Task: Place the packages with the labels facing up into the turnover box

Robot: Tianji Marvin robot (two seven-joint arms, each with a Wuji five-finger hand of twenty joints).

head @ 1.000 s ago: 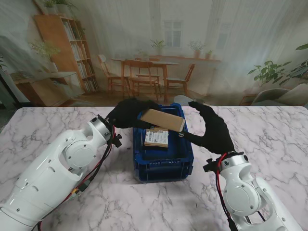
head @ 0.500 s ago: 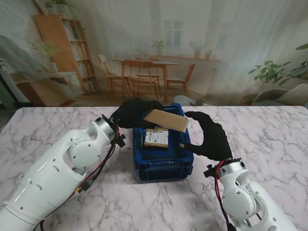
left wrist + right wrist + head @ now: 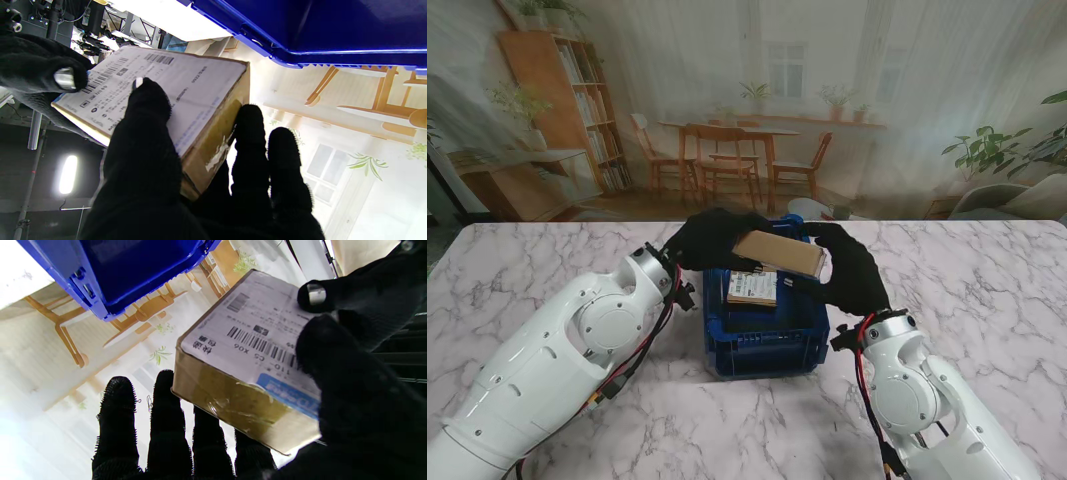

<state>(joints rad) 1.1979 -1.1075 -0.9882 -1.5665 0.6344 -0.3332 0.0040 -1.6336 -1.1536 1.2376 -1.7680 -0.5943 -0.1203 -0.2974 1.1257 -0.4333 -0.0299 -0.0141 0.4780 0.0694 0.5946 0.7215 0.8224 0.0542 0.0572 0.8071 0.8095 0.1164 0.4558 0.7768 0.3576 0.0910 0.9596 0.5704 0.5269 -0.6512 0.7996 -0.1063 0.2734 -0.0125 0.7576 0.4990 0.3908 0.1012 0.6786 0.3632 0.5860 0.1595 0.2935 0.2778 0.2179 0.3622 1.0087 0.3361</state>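
The cardboard package [image 3: 779,254] hangs over the far end of the blue turnover box [image 3: 767,335], its plain brown face up and its label facing down. The left hand [image 3: 709,238] clamps it and the right hand [image 3: 852,268] is still closing around it, thumbs on the label. A second package [image 3: 753,287] lies label-up inside the box on the marble desk [image 3: 547,260].

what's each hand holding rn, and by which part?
Only the left hand holds a cardboard package above the blue turnover box, at its left end, thumb pressing the labelled face, which points down; the right hand is still closing on its right end.
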